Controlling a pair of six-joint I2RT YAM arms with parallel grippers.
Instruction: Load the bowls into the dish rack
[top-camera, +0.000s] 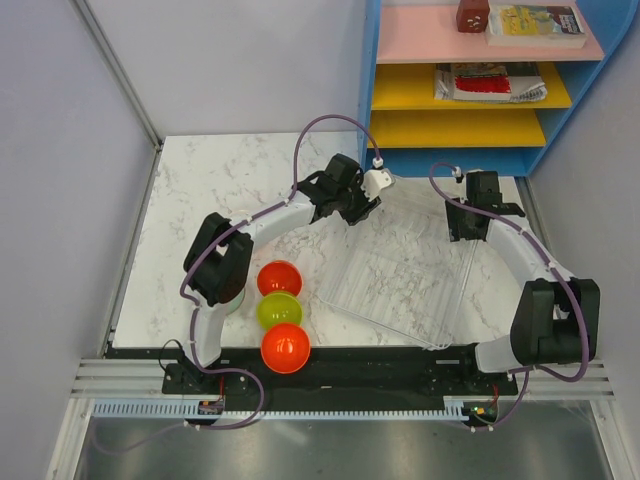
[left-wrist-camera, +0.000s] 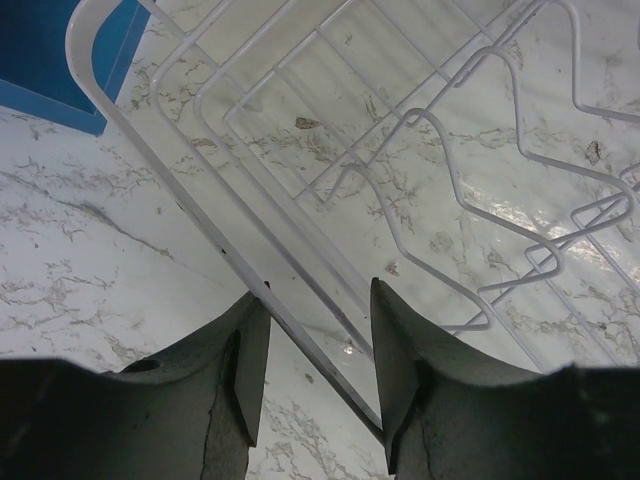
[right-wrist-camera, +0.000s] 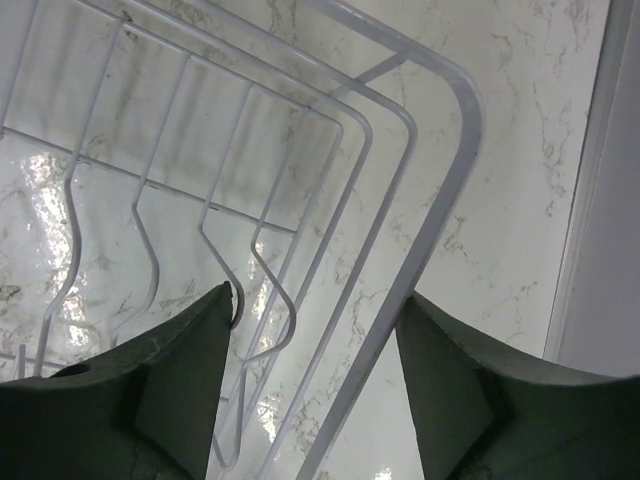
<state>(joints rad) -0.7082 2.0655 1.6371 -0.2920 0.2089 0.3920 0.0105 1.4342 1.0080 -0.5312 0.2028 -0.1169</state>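
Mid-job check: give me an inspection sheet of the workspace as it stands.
surface: white marble table.
job's things: dish rack holds no bowl; far orange-red bowl, yellow-green bowl, near orange-red bowl in a row by the left arm.
clutter: nothing seen.
grippers: left gripper closed on the rack's rim wire; right gripper open, straddling the rim wire.
cables: purple cables loop along both arms.
surroundings: blue shelf unit behind the table; grey walls.

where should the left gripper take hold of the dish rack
On the thick outer rim wire near the far left corner of the dish rack, from above. It is the stoutest wire and is already held between the fingers of the left gripper; the thin inner ribs look likelier to bend.
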